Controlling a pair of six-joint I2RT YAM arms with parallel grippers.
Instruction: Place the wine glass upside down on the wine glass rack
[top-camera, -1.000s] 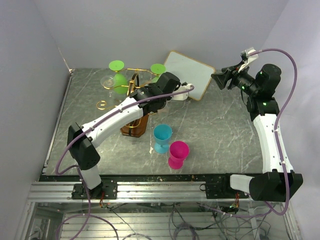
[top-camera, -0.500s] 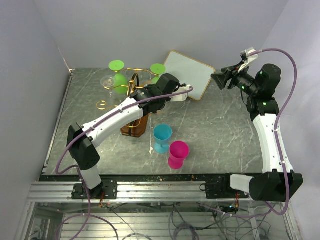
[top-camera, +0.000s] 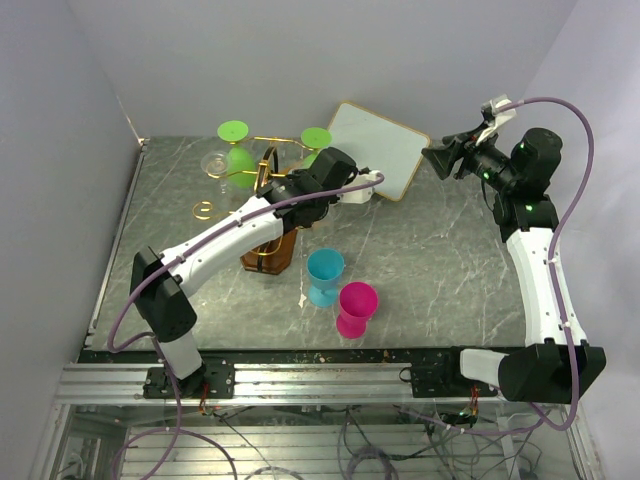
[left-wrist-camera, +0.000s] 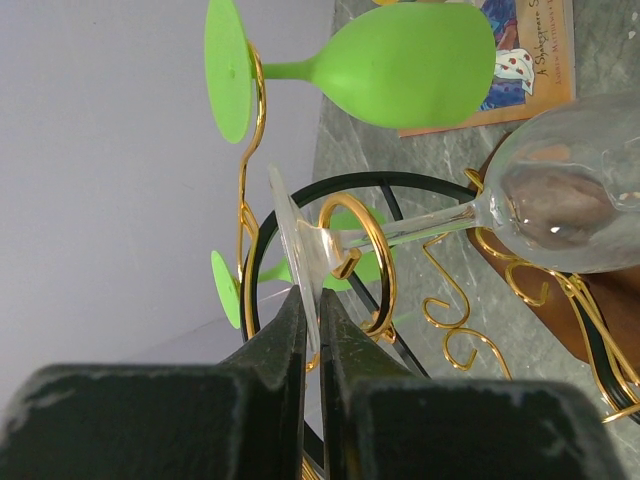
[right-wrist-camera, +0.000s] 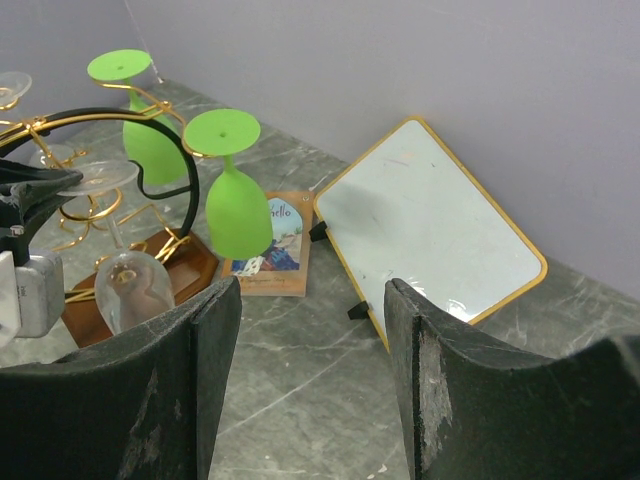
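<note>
Toward the back left of the table stands the gold wire wine glass rack on its dark wooden base (right-wrist-camera: 188, 262), with two lime-green plastic wine glasses (top-camera: 240, 166) hanging bowl-down from its arms. Just in front of the right-hand one, the clear stemmed wine glass (left-wrist-camera: 565, 200) is also inverted. Its stem runs through a gold loop, and the left gripper (left-wrist-camera: 313, 300) has its fingers pressed together on the thin foot disc. Placement looks nearly finished: what remains, I judge, is letting go and backing out without dragging the foot. Nearer the front, a turquoise goblet (top-camera: 325, 275) and a magenta goblet (top-camera: 357, 305) stand upright. Farther right, past the gold-framed white board (top-camera: 375, 148), the right gripper (right-wrist-camera: 310, 290) hangs spread and holds nothing.
</note>
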